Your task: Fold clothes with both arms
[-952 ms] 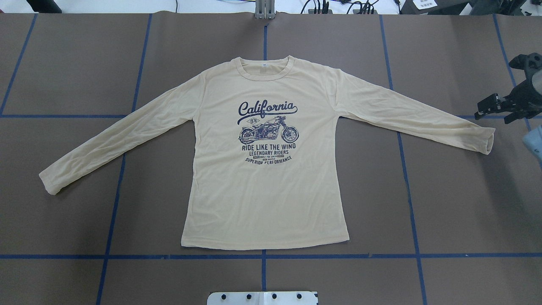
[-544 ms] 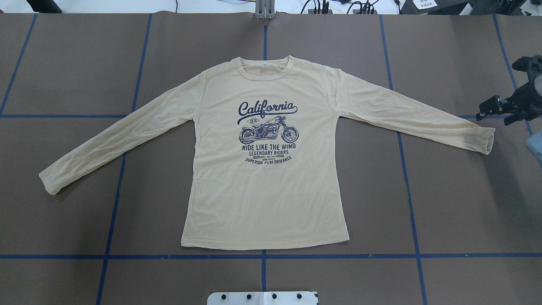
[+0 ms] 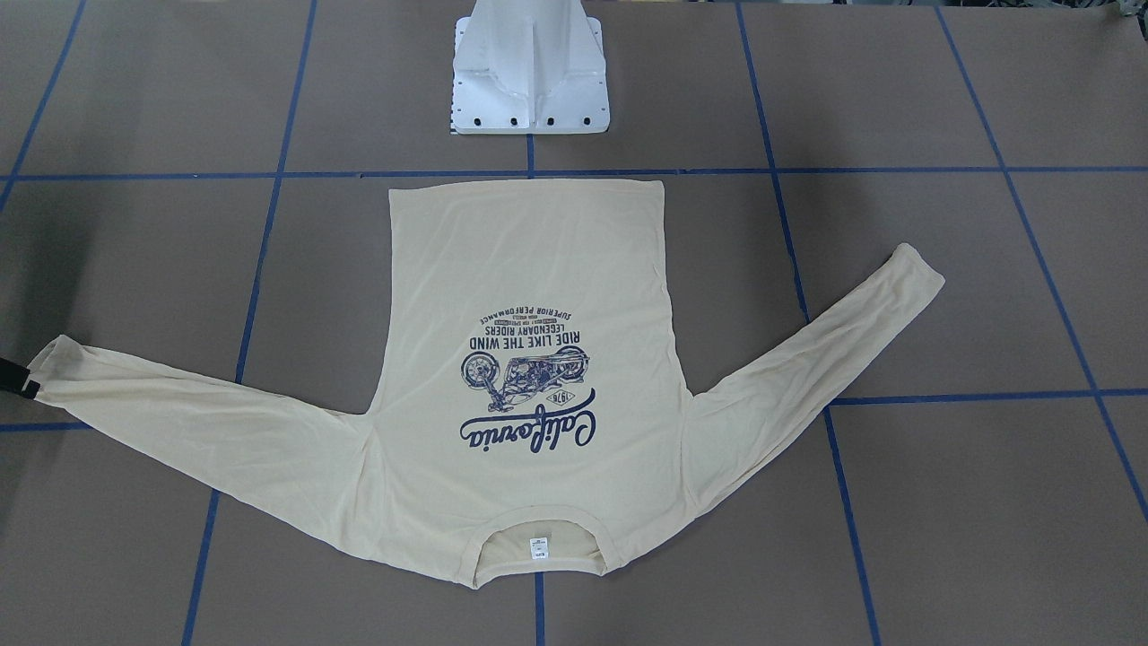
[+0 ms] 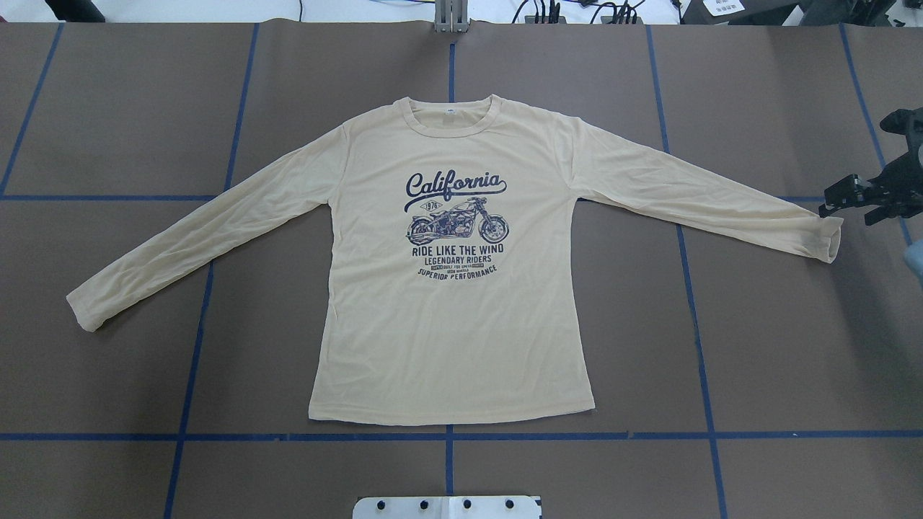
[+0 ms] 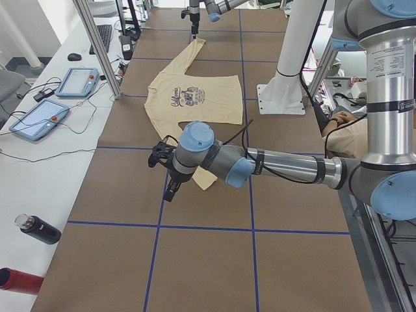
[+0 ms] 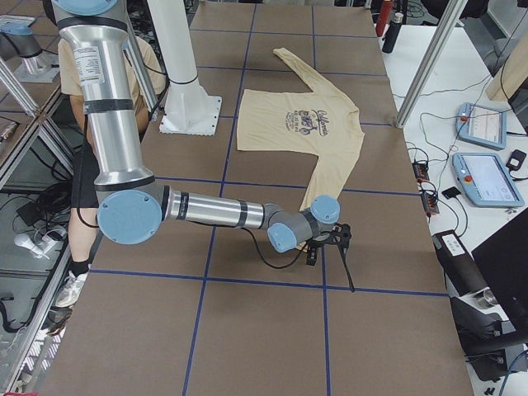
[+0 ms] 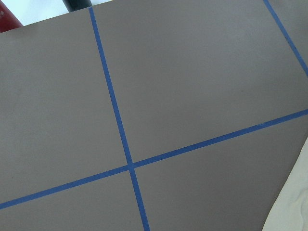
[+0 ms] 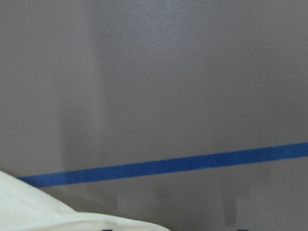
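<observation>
The clothes, one pale cream long-sleeved shirt, lie flat and face up on the brown table with both sleeves spread out; they also show in the front view. My right gripper hovers just beyond the right sleeve's cuff, fingers apart and holding nothing. Only its black edge reaches the front view. My left gripper hangs high above the table, off to the side of the shirt; I cannot tell whether it is open. Its wrist camera catches a corner of cream cloth.
Blue tape lines grid the table. The white pedestal base stands at the near edge behind the hem. Tablets, cables and a dark bottle lie on the side bench. A person stands by the robot.
The right gripper has drifted slightly rightward and closer to the right cuff. The shirt has not moved.
</observation>
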Motion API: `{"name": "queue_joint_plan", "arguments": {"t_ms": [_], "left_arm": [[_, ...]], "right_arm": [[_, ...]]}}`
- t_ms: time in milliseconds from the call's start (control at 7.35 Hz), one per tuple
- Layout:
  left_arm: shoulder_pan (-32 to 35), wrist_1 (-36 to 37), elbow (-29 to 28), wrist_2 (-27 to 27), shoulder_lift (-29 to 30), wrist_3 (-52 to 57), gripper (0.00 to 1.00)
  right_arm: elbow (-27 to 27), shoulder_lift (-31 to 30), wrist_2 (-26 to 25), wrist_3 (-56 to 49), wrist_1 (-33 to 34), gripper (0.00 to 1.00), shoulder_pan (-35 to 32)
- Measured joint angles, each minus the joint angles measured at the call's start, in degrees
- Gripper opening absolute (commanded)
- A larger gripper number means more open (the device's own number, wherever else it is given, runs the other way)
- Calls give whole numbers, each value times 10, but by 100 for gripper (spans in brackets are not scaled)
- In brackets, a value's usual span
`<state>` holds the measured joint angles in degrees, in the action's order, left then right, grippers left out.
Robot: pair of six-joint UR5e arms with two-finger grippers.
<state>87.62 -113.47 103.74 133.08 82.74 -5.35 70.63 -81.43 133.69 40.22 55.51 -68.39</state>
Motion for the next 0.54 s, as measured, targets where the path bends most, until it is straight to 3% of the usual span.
{"name": "queue_joint_plan", "arguments": {"t_ms": [136,544], "left_arm": [[0,0,1,0,0,0,100],[1,1,8,1,-3,0,100]], "right_arm": [[2,1,0,10,0,0,1],[5,5,0,36,-1,0,12]]}}
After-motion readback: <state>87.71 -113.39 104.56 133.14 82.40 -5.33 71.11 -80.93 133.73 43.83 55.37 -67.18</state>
